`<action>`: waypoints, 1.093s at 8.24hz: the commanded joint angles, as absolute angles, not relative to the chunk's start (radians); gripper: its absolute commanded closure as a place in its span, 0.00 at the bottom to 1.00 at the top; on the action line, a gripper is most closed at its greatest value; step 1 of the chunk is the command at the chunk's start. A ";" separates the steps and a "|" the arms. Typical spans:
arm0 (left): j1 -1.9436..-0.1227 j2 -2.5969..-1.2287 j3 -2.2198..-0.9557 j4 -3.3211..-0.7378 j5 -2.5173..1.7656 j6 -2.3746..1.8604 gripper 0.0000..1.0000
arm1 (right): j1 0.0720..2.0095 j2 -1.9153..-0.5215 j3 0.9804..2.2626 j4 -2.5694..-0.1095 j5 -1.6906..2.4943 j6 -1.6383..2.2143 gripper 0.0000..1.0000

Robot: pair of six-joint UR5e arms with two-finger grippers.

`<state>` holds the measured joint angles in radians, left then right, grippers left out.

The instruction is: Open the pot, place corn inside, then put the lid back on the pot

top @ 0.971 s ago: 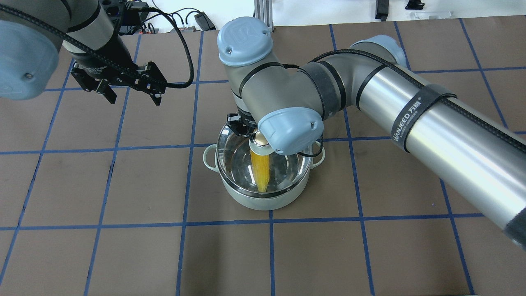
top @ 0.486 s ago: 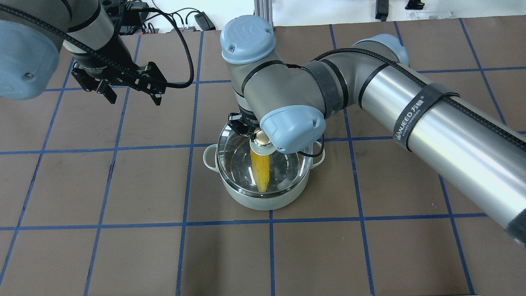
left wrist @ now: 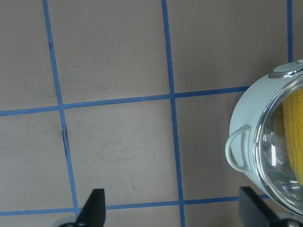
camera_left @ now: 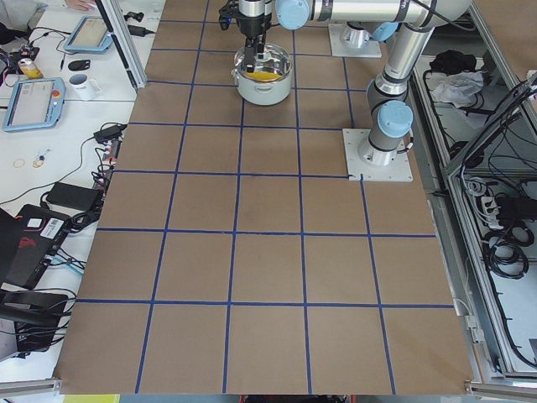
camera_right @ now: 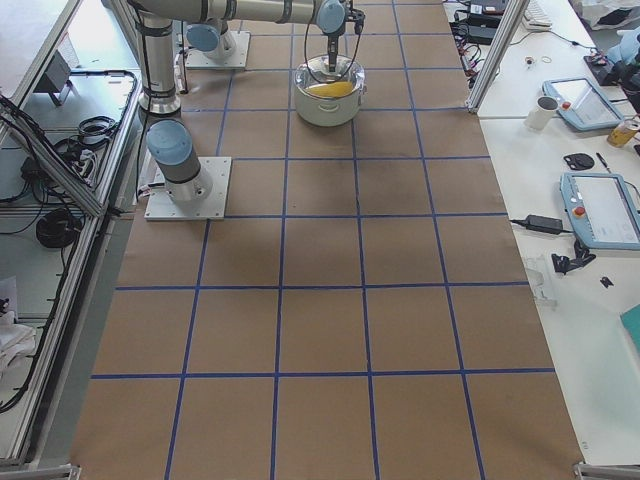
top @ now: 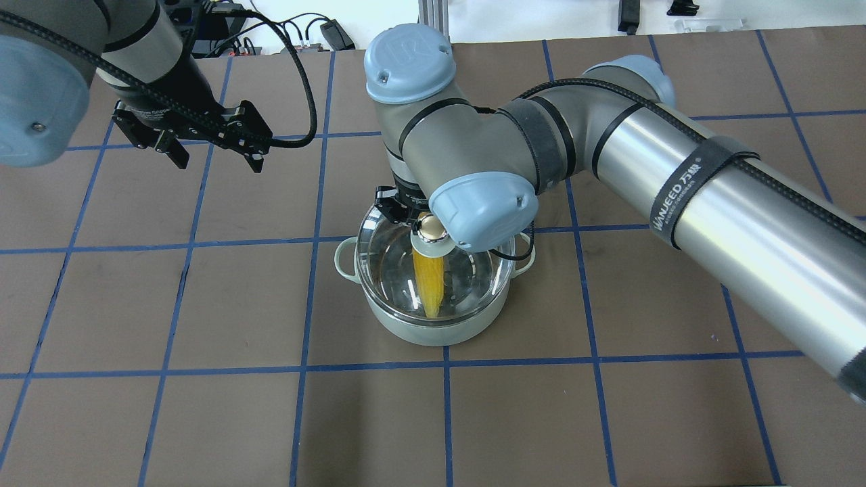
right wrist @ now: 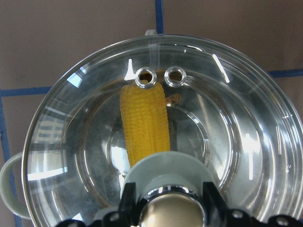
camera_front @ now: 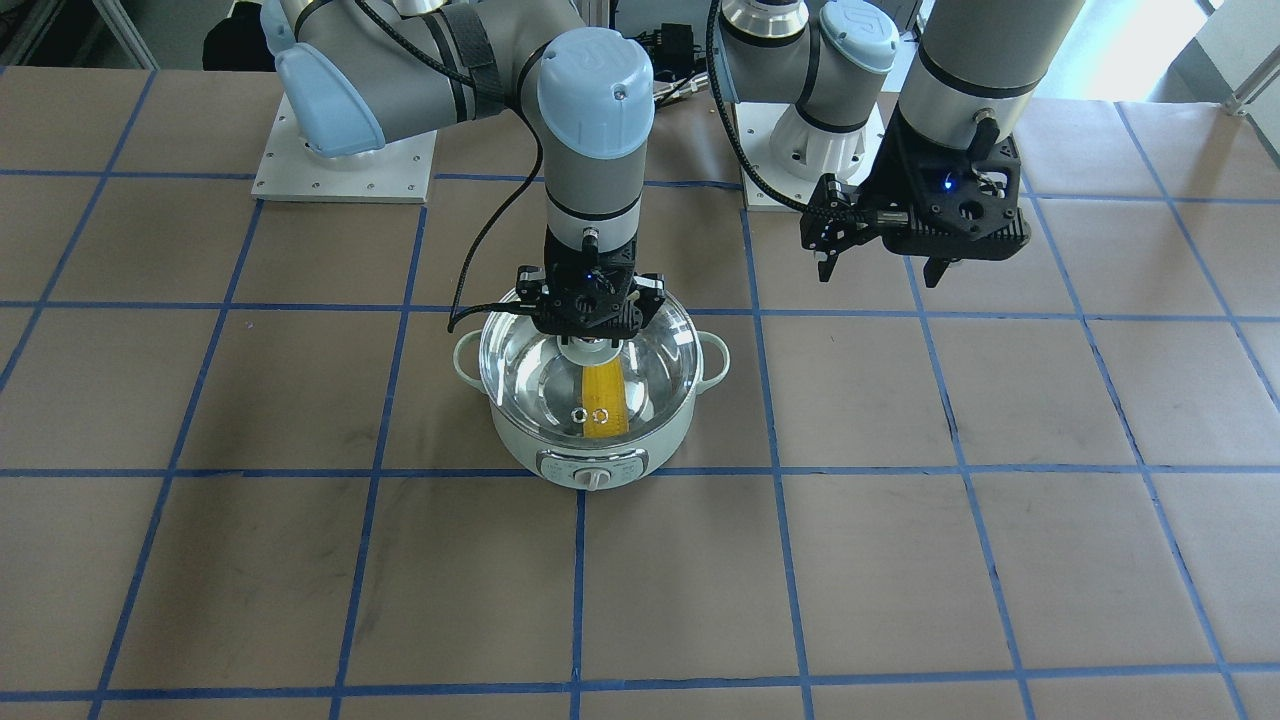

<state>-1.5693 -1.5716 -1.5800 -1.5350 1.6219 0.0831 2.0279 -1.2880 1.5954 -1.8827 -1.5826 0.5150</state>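
The pale mint-green pot (top: 433,335) stands mid-table, its knob panel (camera_front: 592,467) facing away from me. The yellow corn (top: 428,284) lies inside it, seen through the clear glass lid (top: 473,277), which sits on the pot's rim. My right gripper (top: 427,230) is straight above the pot and shut on the lid's gold-capped knob. In the right wrist view its fingers (right wrist: 128,201) flank the knob, with the corn (right wrist: 144,123) below the glass. My left gripper (top: 216,157) is open and empty, hovering over the table to the pot's far left. The left wrist view shows the pot's side (left wrist: 246,118).
The table is brown paper with a blue tape grid (top: 308,304). Cables and adapters (top: 325,30) lie past the far edge. The two arm base plates (camera_front: 345,160) are on the robot's side. Side benches hold tablets and a mug (camera_right: 545,110).
My right arm's wrist has shifted slightly while its gripper stays on the lid knob. My left gripper has drifted a little up.
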 commanded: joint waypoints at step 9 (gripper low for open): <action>-1.565 -1.528 -1.578 -1.537 1.612 0.106 0.00 | 2.026 -1.284 1.595 -1.870 -1.551 0.500 0.80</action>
<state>-1.5679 -1.5473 -1.5744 -1.5173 1.6146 0.1036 2.0266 -1.2853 1.5954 -1.8600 -1.5507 0.5032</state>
